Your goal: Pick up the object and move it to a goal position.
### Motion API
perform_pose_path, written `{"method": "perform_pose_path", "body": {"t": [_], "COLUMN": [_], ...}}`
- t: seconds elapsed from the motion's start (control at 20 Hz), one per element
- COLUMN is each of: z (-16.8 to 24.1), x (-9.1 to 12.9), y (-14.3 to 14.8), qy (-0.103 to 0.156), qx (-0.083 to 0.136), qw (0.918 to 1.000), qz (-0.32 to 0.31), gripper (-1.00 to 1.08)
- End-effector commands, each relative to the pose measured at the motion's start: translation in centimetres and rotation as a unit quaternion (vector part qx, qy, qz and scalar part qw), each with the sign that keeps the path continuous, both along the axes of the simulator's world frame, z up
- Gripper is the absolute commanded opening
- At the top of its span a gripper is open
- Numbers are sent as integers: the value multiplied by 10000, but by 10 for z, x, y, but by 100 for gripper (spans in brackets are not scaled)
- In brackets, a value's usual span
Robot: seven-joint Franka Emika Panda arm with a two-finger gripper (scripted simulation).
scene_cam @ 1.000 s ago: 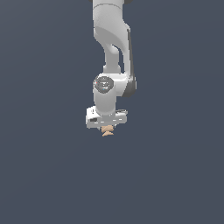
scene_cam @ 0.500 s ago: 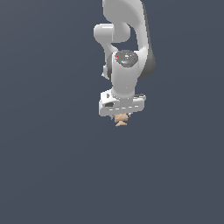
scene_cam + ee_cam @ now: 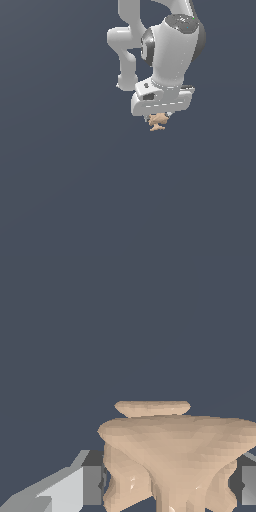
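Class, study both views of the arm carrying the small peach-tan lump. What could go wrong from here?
1. The object hangs mostly below the gripper, so only its upper part seems pinched; it might slip out in transit.
2. Its knobbly, flared shape gives the fingers uneven contact, so it could twist in the grip.

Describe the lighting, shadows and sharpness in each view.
Exterior view: flat, even light on a plain slate background, no cast shadow under the claw or the peach-tan object; edges slightly soft, and the object is too small for detail. Wrist view: the object fills the lower frame, faceted with soft shading and small bright highlights; no glare, no blur.
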State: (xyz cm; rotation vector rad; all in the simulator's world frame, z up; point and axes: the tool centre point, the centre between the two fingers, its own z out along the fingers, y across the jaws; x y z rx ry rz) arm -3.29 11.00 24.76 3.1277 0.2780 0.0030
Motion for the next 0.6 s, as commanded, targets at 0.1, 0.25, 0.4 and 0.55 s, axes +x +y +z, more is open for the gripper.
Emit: {"method": "perform_pose_path", "body": {"t": [0.1, 0.25, 0.4, 0.55], "z": [24, 33, 37, 37], "x": [-2, -2, -1, 0], "y": [19, 27, 30, 30], "qy": [9, 9, 10, 10], "qx": [0, 3, 5, 7], "qw": [10000, 10000, 10000, 10000], "qz": [-6, -6, -5, -6], "gripper": [-100, -100, -100, -100]}}
